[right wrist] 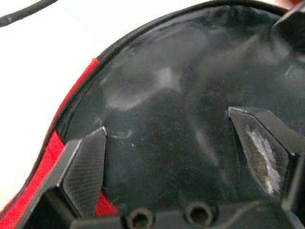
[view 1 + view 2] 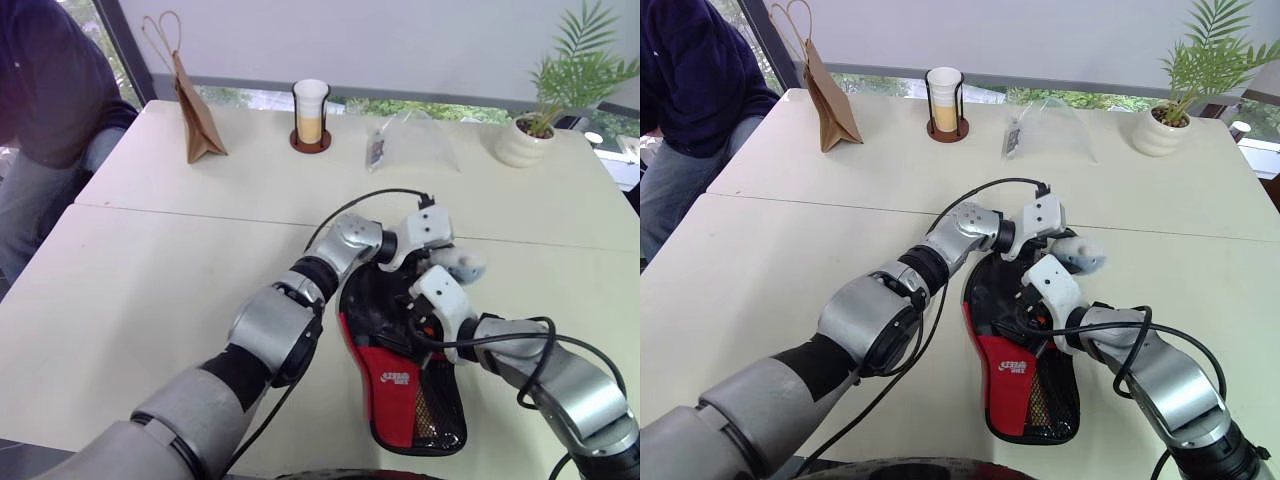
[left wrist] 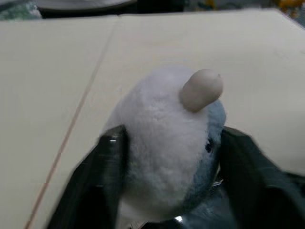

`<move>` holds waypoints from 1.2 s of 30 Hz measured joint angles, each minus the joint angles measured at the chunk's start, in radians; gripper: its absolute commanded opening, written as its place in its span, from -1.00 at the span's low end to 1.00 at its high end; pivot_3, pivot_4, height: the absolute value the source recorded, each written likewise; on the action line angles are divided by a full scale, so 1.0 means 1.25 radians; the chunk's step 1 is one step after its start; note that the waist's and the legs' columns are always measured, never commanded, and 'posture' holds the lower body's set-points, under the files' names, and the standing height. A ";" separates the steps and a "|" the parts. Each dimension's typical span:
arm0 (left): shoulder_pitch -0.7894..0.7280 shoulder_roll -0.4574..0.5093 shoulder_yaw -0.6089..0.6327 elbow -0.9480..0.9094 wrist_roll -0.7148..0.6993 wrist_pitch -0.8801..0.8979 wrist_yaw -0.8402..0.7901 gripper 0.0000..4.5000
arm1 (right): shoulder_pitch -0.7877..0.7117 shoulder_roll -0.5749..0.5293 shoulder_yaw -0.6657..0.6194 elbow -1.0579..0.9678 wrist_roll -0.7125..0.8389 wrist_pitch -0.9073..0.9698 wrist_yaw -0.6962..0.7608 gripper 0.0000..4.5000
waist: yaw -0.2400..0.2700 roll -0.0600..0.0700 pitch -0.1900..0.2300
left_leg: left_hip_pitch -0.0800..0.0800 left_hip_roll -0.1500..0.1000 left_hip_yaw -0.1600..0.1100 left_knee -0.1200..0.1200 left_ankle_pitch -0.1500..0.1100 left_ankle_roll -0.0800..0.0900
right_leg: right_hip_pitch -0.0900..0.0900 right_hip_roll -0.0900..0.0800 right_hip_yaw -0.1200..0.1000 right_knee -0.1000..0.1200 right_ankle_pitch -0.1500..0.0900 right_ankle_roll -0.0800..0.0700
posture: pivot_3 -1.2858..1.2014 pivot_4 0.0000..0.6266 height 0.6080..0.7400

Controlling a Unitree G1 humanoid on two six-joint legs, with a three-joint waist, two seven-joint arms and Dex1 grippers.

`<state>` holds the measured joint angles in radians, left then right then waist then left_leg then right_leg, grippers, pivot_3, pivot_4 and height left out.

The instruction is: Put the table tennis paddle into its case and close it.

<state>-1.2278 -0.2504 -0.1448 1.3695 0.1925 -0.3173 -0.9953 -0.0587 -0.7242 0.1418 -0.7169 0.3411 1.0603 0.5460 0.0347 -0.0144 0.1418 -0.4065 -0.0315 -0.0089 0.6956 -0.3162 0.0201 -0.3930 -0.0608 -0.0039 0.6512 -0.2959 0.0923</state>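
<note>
The case (image 2: 395,385) lies flat on the table near its front edge, black at its round end, with a red logo panel and a mesh pocket. Its white and light blue fuzzy charm (image 3: 167,152) sits between the fingers (image 3: 109,162) of my left gripper (image 2: 447,255). That gripper has reached across over the case's round end, and its jaws stand wide on either side of the charm. My right gripper (image 1: 167,121) hovers open just above the case's glossy black face, with nothing between its fingers. The table tennis paddle is hidden.
At the back of the table stand a brown paper bag (image 2: 195,115), a cup in a holder (image 2: 311,115), a clear plastic bag (image 2: 410,145) and a potted plant (image 2: 540,130). A person (image 2: 50,90) sits at the far left corner.
</note>
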 measured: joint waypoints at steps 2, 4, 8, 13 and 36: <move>0.006 0.003 -0.005 -0.006 0.011 -0.013 0.015 0.72 | -0.012 -0.002 -0.004 0.009 0.005 0.000 0.010 1.00 | 0.000 0.000 0.000 | 0.000 0.000 0.000 0.000 0.000 0.000 | 0.000 0.000 0.000 0.000 0.000 0.000 | 0.03 -0.52 1.00; 0.012 0.010 -0.008 -0.009 0.012 -0.019 0.023 0.72 | -0.025 -0.003 -0.014 0.022 0.014 0.001 0.021 1.00 | -0.001 0.000 0.000 | 0.000 0.000 0.000 0.000 0.000 0.000 | 0.000 0.000 0.000 0.000 0.000 0.000 | 0.03 -0.52 1.00; 0.022 0.047 0.004 -0.018 0.003 -0.021 0.023 0.72 | -0.054 -0.012 -0.043 0.053 0.031 0.010 0.041 1.00 | 0.000 0.000 0.000 | -0.001 0.000 0.000 0.000 0.000 0.000 | -0.002 -0.001 0.000 0.000 0.000 0.000 | 0.03 -0.52 1.00; 0.036 0.135 0.042 -0.067 -0.053 -0.035 -0.075 0.72 | -0.094 -0.029 -0.107 0.075 0.071 0.045 0.060 1.00 | 0.001 0.002 0.001 | -0.003 0.000 0.000 0.000 0.002 -0.004 | -0.003 -0.001 0.001 0.001 0.000 0.000 | 0.03 -0.52 1.00; 0.490 0.255 -0.148 -0.775 -0.208 0.177 -0.309 0.72 | 0.001 -0.365 -0.386 0.274 0.053 -0.202 0.304 1.00 | 0.001 0.007 0.001 | -0.002 0.000 0.001 0.000 0.001 -0.003 | -0.002 -0.003 0.002 0.000 0.000 0.000 | 0.03 -0.52 1.00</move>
<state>-0.6155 0.0685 -0.3303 0.4008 -0.0671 -0.0961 -1.3816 -0.0572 -1.1798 -0.3411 -0.3743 0.4074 0.8082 0.9260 0.0356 -0.0057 0.1428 -0.4089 -0.0313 -0.0076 0.6958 -0.3144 0.0163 -0.3954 -0.0643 -0.0013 0.6514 -0.2957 0.0920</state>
